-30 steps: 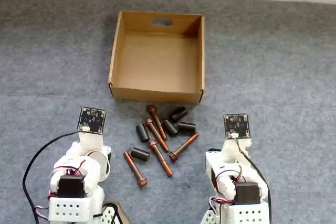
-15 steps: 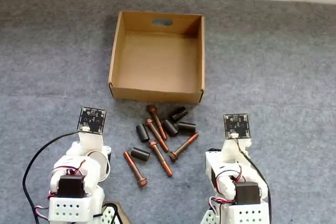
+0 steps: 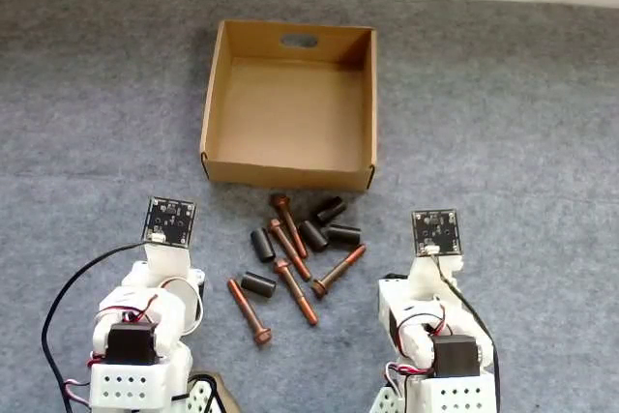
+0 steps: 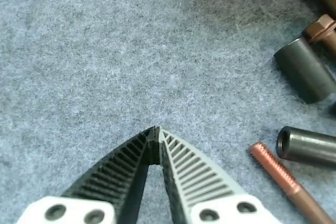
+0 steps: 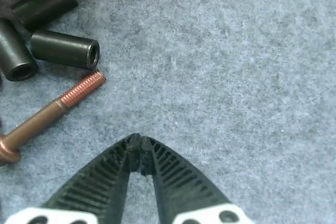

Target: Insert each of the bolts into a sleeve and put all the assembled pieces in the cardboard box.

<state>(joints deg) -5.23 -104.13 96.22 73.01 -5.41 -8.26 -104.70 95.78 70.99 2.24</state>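
The open cardboard box point(image 3: 285, 174) stands at the back of the grey carpet with nothing in it. In front of it lie several copper bolts point(image 3: 295, 291) and several black sleeves point(image 3: 258, 284), loose and unassembled. My left gripper point(image 4: 155, 132) is shut and holds nothing, low over bare carpet beside a sleeve point(image 4: 307, 146) and a bolt's threaded end point(image 4: 286, 180). My right gripper point(image 5: 137, 141) is also shut with nothing in it. It is close to a bolt point(image 5: 52, 109) and a sleeve point(image 5: 65, 49). The pile lies between the two arms.
The left arm point(image 3: 150, 316) and right arm point(image 3: 430, 326) sit at the near edge, either side of the pile. Bare carpet stretches to the left and right of the box. A pale wall runs along the far edge.
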